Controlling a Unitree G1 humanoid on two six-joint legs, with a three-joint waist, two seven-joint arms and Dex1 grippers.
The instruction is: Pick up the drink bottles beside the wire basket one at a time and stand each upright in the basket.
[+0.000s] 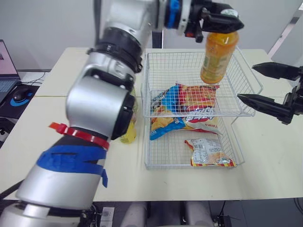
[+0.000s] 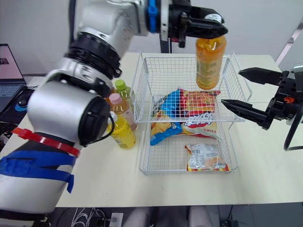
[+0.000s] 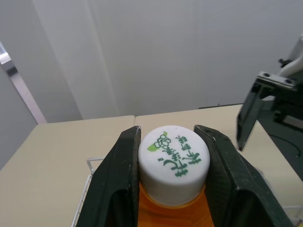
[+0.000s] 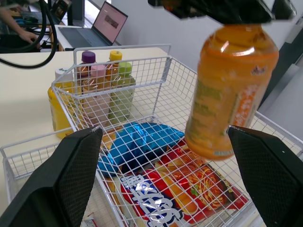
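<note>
Pale beige bench (image 1: 265,161) ran up to a plain white wall (image 3: 142,47), and the white wire basket (image 2: 165,71) sat on it near the middle, its far half tall-walled and its near half lower. The left gripper (image 3: 169,142) hung over the far right part of the basket, its fingers clamped on the white cap (image 3: 174,158) of the orange drink bottle (image 1: 218,56). That bottle dangled close to upright, its base clear of everything under it.

Snacks took up much of the basket floor. A red snack bag (image 1: 199,97) lay almost directly below the held bottle, overlapping a blue snack bag (image 2: 170,104) toward the basket's left. A small clear packet (image 1: 208,151) lay flat in the near half.

The right gripper (image 2: 230,86) hovered just outside the basket's right wall, its fingers spread wide with nothing between them, pointed in toward the bottle.

Other drink bottles stood bunched on the bench against the basket's left wall: a yellow bottle (image 2: 124,132) nearest, a pink-capped bottle (image 2: 118,106) and a green-capped bottle (image 2: 124,90) behind it, and a purple-capped bottle (image 4: 88,59) farther back. The left arm's elbow crossed in front of this group and hid most of it in the left eye view.

At the far left edge an open laptop (image 1: 5,66) and a mouse (image 1: 20,94) sat on a separate, lower surface.
</note>
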